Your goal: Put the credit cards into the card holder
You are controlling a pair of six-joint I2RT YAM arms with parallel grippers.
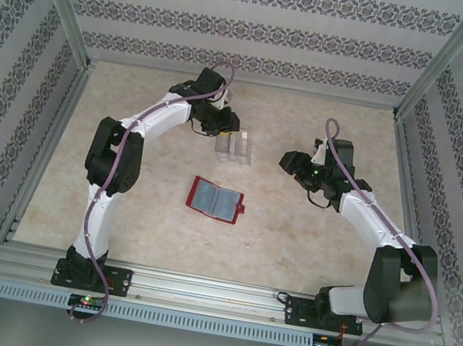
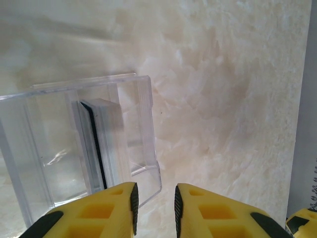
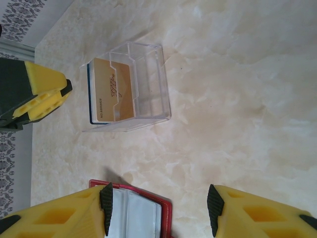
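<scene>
Your left gripper [image 2: 154,201], jaws narrow and empty, sits at the bottom of its frame against the clear case [image 2: 49,148]. The credit cards [image 2: 101,144] stand on edge inside, up and left of the gap, with their edges running up the frame. This is the nearer arm. The right gripper [image 3: 158,203] hovers wide and empty off to the right of the open card holder [image 1: 214,198] at mid-table.

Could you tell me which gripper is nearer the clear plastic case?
Left. The left gripper is right beside the clear case; the right gripper hovers farther to its right.
</scene>
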